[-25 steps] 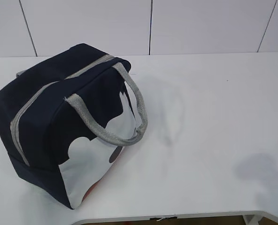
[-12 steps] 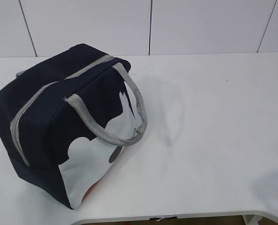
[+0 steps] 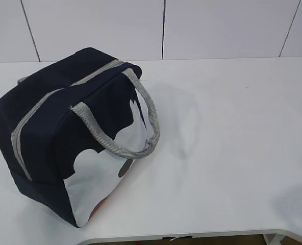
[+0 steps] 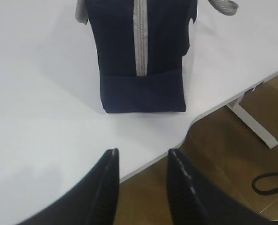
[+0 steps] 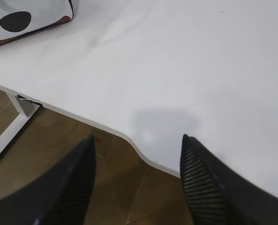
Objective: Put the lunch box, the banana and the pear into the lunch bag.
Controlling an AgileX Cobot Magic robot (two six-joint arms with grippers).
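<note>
The navy lunch bag [image 3: 72, 138] stands zipped shut on the left of the white table, grey zipper along its top and a grey handle draped over its white side panel. In the left wrist view the lunch bag [image 4: 141, 61] shows end-on, beyond my left gripper [image 4: 142, 153], which hangs open and empty over the table's front edge. My right gripper [image 5: 138, 139] is open wider, empty, above the front edge, with a corner of the bag's white panel [image 5: 26, 21] at top left. Neither gripper shows in the exterior view. The lunch box, banana and pear are out of view.
The white table [image 3: 232, 132] stretches right of the bag, with a curved cut-out in its front edge [image 5: 129, 140]. A white table leg [image 4: 251, 124] and wooden floor [image 4: 233, 187] lie below. A tiled wall [image 3: 166, 28] stands behind.
The shadow at the table's front right corner has shrunk and slid toward the right edge. The bag has not moved.
</note>
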